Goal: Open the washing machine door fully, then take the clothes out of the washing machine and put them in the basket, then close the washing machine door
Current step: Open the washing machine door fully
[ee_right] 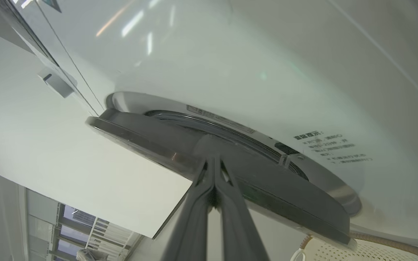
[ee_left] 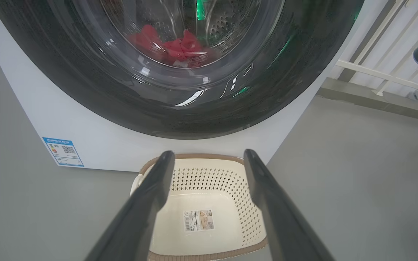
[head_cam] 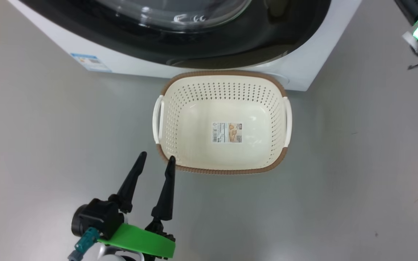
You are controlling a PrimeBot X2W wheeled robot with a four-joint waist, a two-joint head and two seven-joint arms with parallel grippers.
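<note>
One step seems in hand: the washing machine door [ee_right: 147, 139] stands barely ajar, right end effector [ee_right: 214, 163] clenched at its rim; next it must swing wide. Red clothes [ee_left: 174, 47] lie behind the glass; the empty basket [head_cam: 230, 170] sits nearer, left end effector [head_cam: 157, 156] released beside it. Whether it hooks the rim is hidden.

Grey floor [head_cam: 339, 181], white railing [ee_left: 376, 74] along its far edge.

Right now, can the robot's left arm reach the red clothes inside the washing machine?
Probably not yet. The red clothes sit behind the glass of the washing machine door, which looks only slightly ajar, with the shut right gripper at its edge. The open left gripper hangs by the basket.
</note>
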